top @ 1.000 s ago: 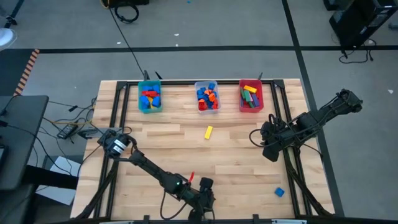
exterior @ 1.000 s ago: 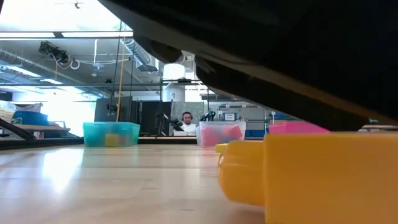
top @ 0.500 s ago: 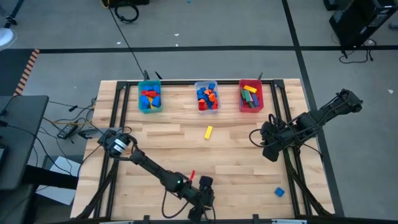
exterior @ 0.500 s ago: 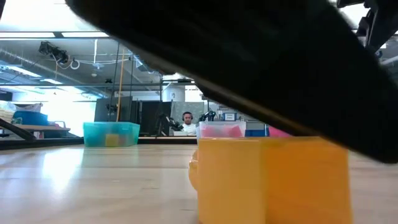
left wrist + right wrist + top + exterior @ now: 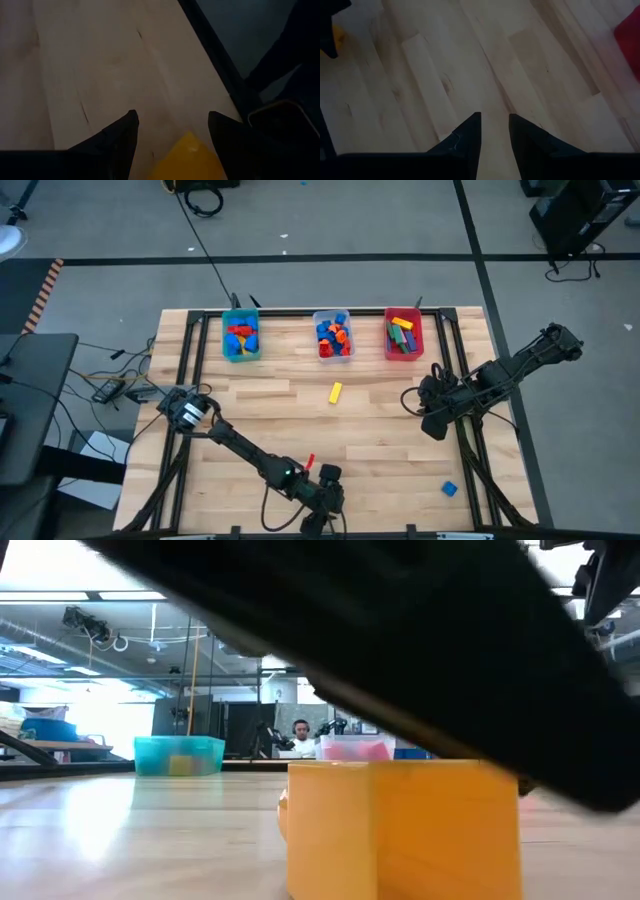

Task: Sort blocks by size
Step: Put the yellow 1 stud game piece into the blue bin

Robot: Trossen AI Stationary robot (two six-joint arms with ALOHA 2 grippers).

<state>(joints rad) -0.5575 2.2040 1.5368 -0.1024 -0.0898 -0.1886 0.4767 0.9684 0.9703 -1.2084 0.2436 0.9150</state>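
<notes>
Counter (image 5: 380, 435): pale wood, a yellow block mid-frame. Three bins along its upper edge hold sorted blocks (image 5: 334, 335).

Low view alone shows room behind, person seated.

Left gripper (image 5: 172, 131) at lower edge, fingers wide, straddling yellow block (image 5: 400, 830), unclamped.

Right gripper (image 5: 494, 127) right-centre, fingers narrowly parted, empty.

Blue block (image 5: 450, 489) lower right.

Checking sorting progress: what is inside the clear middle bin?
The clear bin holds a heap of blue, red and orange blocks. Any pieces buried under the top layer are covered, so a count is not possible.
</notes>
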